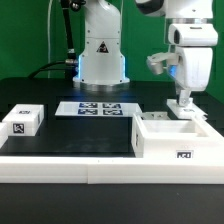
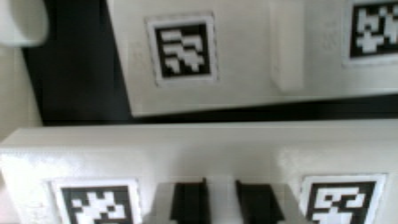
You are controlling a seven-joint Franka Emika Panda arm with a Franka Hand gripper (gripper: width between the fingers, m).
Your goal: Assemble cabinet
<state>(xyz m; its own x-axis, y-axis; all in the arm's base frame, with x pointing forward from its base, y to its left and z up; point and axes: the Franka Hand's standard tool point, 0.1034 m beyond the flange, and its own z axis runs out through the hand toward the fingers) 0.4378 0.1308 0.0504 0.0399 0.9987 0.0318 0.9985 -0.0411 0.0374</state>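
1. Position of the work. The cabinet body point(image 1: 172, 140) sits on the black table point(image 1: 80, 135) at the exterior view's right. It is an open-topped white box, mouth upward, with a fiducial tag on the wall facing the camera. Its long axis appears to run across the exterior view, from left to right.

2. Position of the tool. The gripper point(image 1: 182, 104) points straight down and hangs over a separate white tagged part, just behind the cabinet body's far right corner. The tips reach this part and are very likely in contact with it.

3. State of the tool. The jaws appear close together in the exterior view, and they are most likely pinching the tagged part beneath them. The wrist view shows tagged white panel faces at very close range, separated by a dark gap, and the fingers closed on a thin white ridge.

4. Governing relation. The work lies to one side of the tool, nearer the exterior camera. Any grasp or push therefore acts on the separate tagged part, not on the cabinet body; probably no vertical travel separates tool and part.

5. Other items. A small white tagged part point(image 1: 22, 122) lies at the exterior view's left, well apart from the gripper. The marker board point(image 1: 100, 108) lies between it and the cabinet body, in front of the robot base point(image 1: 102, 55).
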